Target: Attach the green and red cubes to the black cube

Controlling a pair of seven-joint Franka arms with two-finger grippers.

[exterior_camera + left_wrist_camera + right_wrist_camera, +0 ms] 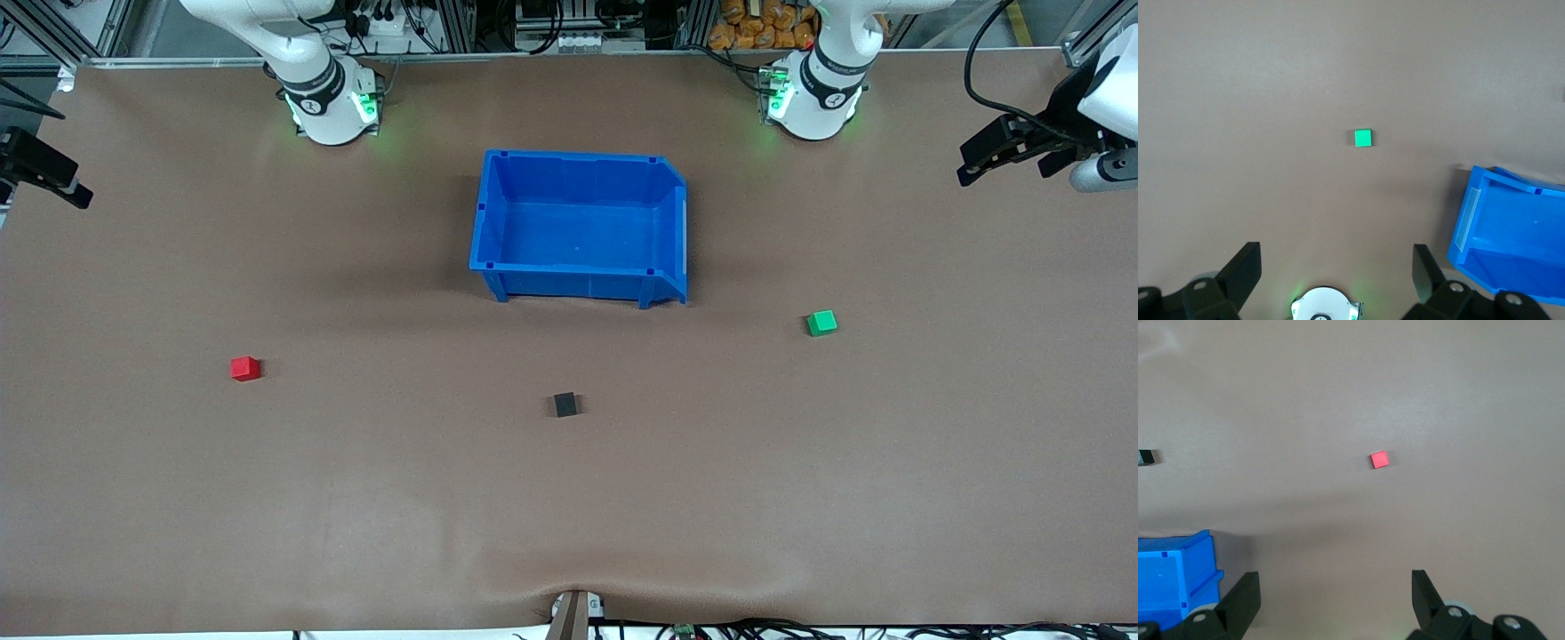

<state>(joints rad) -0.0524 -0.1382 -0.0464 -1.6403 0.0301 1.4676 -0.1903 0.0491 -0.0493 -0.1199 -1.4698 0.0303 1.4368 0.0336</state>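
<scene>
Across the brown table (178, 498) in the front view, the three cubes lie well apart: the black cube (564, 404) sits nearer the camera than the blue bin (578, 222), the red cube (245, 368) lies at about nine o'clock from it toward the right arm's end, and the green cube (821, 323) at about two o'clock toward the left arm's end. Both arms are drawn up high at the table's ends, the left claw (996, 156) and the right claw (53, 173) holding nothing. From the left wrist view, the left claw (1337, 270) is spread wide, high over the green cube (1363, 137), with a corner of the bin (1511, 247) alongside. From the right wrist view, the right claw (1335, 593) is likewise spread and empty over the red cube (1379, 459), the black cube (1146, 457) just showing at the edge. Nothing is joined yet, so the task looks to be at its start; the next move calls for each arm to descend squarely on its cube and grip it.
</scene>
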